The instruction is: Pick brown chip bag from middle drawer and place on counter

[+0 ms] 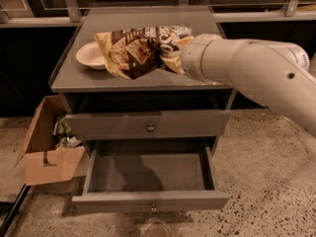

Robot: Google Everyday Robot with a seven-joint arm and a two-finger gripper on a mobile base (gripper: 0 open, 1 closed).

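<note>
We find the gripper (179,58) at the end of the white arm (247,68), over the right half of the counter (74,79). It sits tucked against the pale tan end of the brown chip bag (140,51). The thick wrist and the crumpled bag cover it, so we cannot tell whether it is clamped on the bag or apart.

The bag lies out to the left of the gripper, over the middle of the counter. Its dark face with the white lettering and the pictured chips is turned up and toward us. Its left edge overlaps the right side of a white bowl (90,57) that stands near the counter's left edge. We cannot say whether the bag rests on the counter or hangs just above it.

The arm comes in from the right, crossing the cabinet's right corner.

Below the counter, the upper drawer (108,125) is closed, with a small brass knob (150,128) at the middle of its front. Under it the middle drawer (148,201) is pulled well out toward us. Its grey floor is in view, with a dark shadow across the left middle.

To the left of the cabinet an open cardboard box (42,157) stands on the speckled floor (266,177). Some wrappers inside the box show at its right side, just beside the cabinet.
</note>
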